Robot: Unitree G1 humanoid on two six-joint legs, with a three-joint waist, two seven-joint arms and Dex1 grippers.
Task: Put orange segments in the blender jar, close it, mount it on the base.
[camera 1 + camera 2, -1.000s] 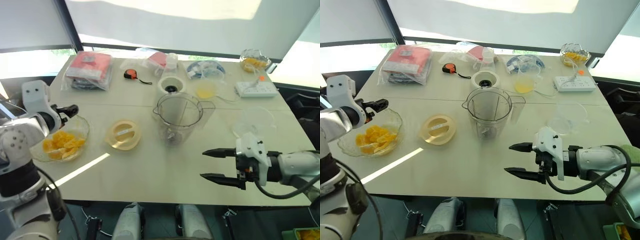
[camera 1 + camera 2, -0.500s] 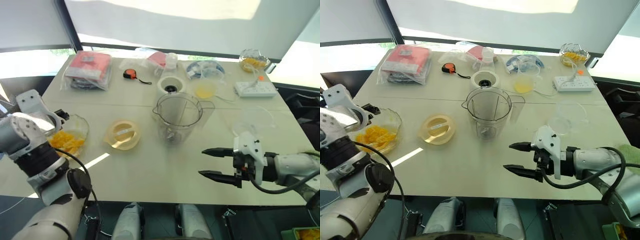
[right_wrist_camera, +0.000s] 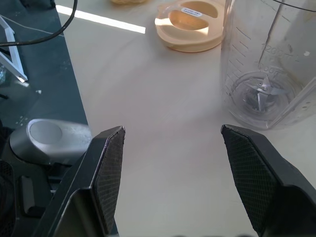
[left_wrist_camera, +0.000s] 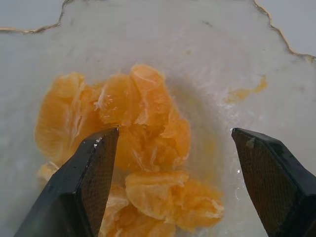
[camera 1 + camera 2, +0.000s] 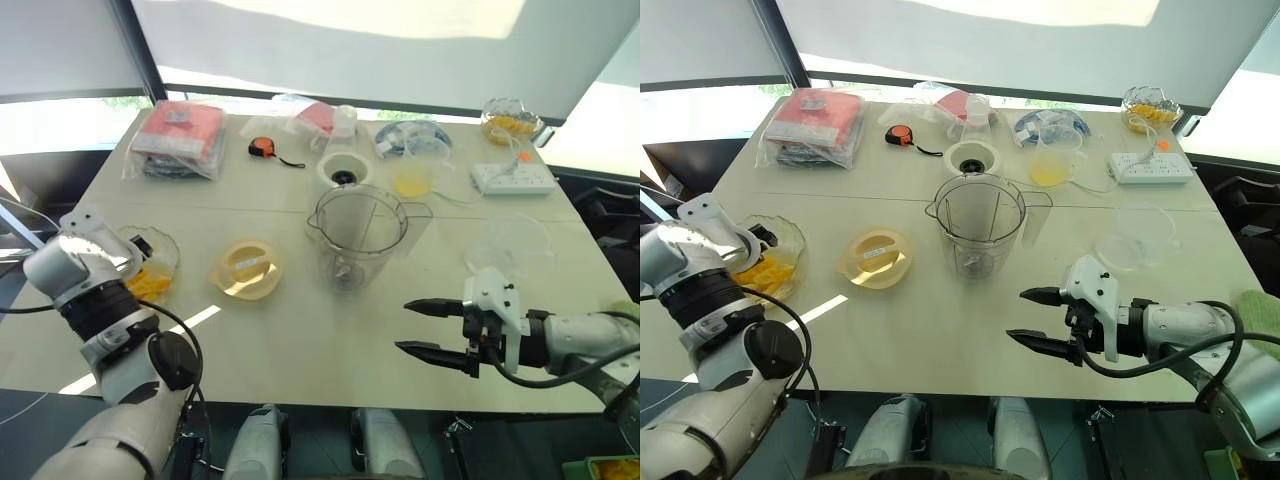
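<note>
- At the table's nine o'clock edge I see my left gripper (image 4: 170, 173) poised over the glass bowl (image 5: 788, 238), jaws spread wide with nothing between them.
- In the left wrist view the orange segments (image 4: 133, 143) lie heaped in that bowl, right between and just under my two fingers; I cannot tell whether a fingertip touches the fruit.
- At about three o'clock from the bowl the yellow lid (image 5: 246, 268) lies flat on the table (image 5: 300, 340), apart from everything else.
- The blender jar (image 5: 357, 236) stands upright near the table's centre, lid off, the blade visible at its bottom in the right wrist view, and no fruit inside that I can make out.
- At twelve o'clock from the jar, just behind it, sits the base (image 5: 342, 168), white with its dark socket facing up and nothing mounted on it.
- Along the far edge I see a red packet (image 5: 175, 135), a tape measure (image 5: 263, 148) and a power strip (image 5: 512, 178).
- At the jar's five o'clock my right gripper (image 5: 425, 328) hovers above bare table, fingers parted and holding nothing, pointing toward nine o'clock.
</note>
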